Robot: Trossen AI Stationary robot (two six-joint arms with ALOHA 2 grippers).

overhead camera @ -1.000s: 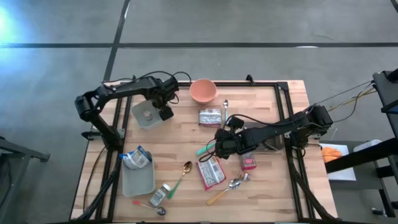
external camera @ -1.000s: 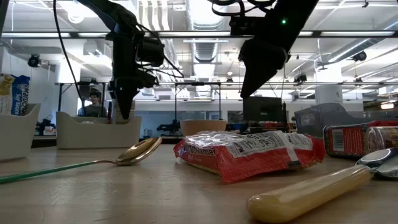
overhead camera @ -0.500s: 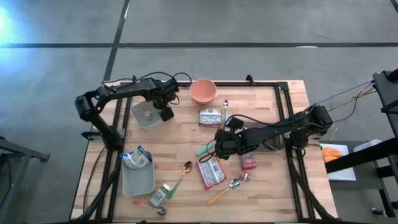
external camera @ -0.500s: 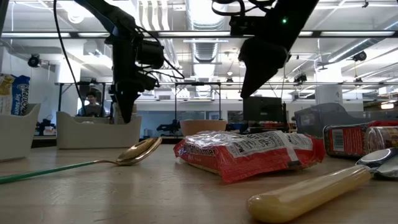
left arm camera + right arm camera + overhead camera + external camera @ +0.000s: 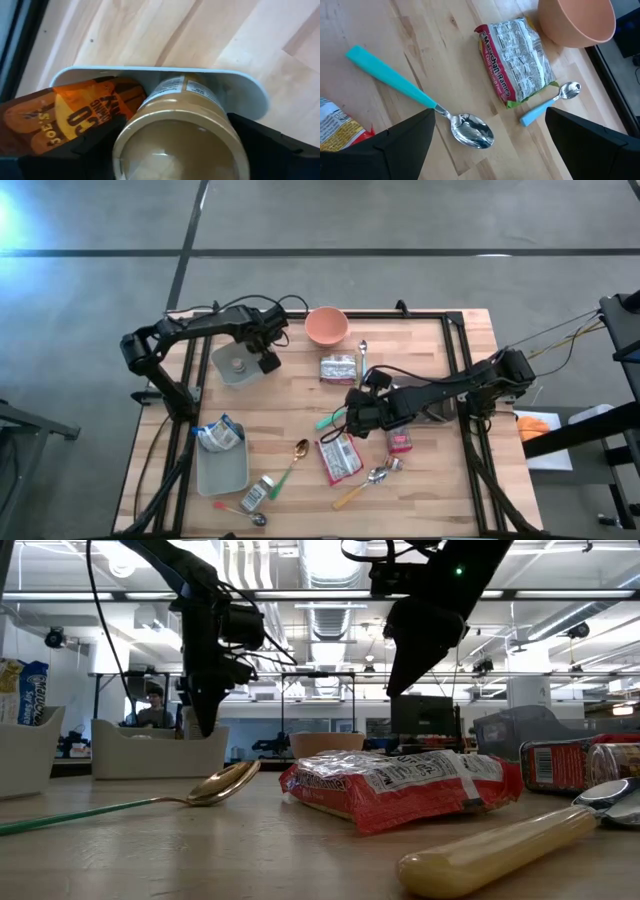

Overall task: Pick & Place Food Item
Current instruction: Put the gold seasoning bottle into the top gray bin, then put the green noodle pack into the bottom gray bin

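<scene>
A jar with a beige lid [image 5: 177, 145] stands upright in the grey bin [image 5: 222, 372] at the table's far left, next to an orange packet [image 5: 60, 120]. My left gripper [image 5: 175, 155] points down into the bin, open, one finger on each side of the jar. My right gripper [image 5: 490, 120] hangs open over the middle of the table [image 5: 352, 412], above a teal-handled spoon [image 5: 415, 97], with nothing between its fingers. My left gripper is opening around the jar to let it go, its fingers [image 5: 270, 145] beside the jar's wall just under the lid. The jar stands on the bin's floor. I cannot tell whether the fingers touch it.
A pink bowl [image 5: 326, 326], a green ramen pack [image 5: 338, 367] and a small blue spoon [image 5: 550, 102] lie at the far middle. Nearer lie a red ramen pack [image 5: 339, 457], a red can [image 5: 400, 441], several spoons and a grey tray [image 5: 222, 472] holding a bag.
</scene>
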